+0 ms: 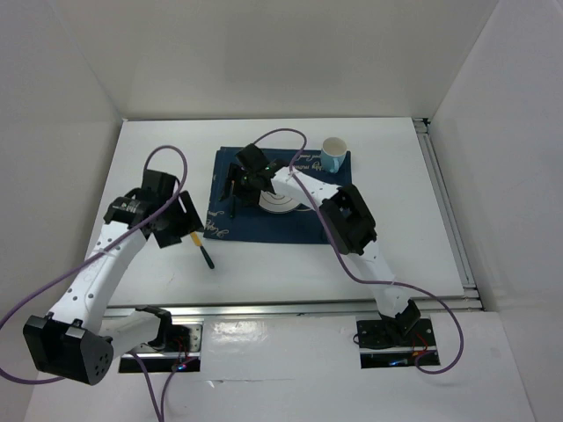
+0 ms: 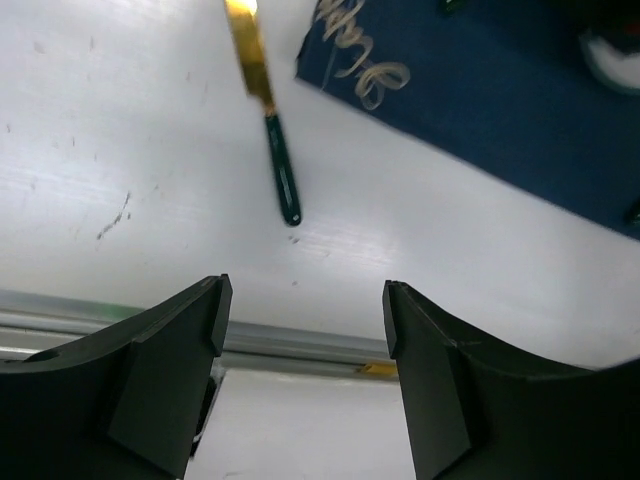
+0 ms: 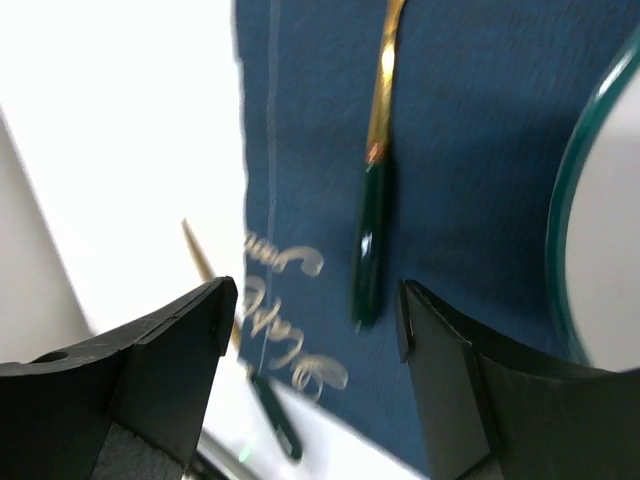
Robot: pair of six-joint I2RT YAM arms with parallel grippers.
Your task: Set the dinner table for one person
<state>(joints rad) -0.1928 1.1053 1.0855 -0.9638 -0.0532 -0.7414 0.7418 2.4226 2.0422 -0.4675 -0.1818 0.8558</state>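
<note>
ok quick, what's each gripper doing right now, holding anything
Left gripper: open, holding nothing.
Right gripper: open, holding nothing; a green-handled utensil lies on the placemat beneath it.

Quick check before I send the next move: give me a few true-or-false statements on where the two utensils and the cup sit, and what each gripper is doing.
1. One gold-and-green utensil lies on the placemat, beside the plate. True.
2. The other utensil also lies on the placemat. False: it is on the bare table, just off the mat's corner.
3. The left gripper holds a utensil. False: its jaws are open and empty.
4. The right gripper is open. True.
5. The cup stands at the placemat's far right corner. True.
</note>
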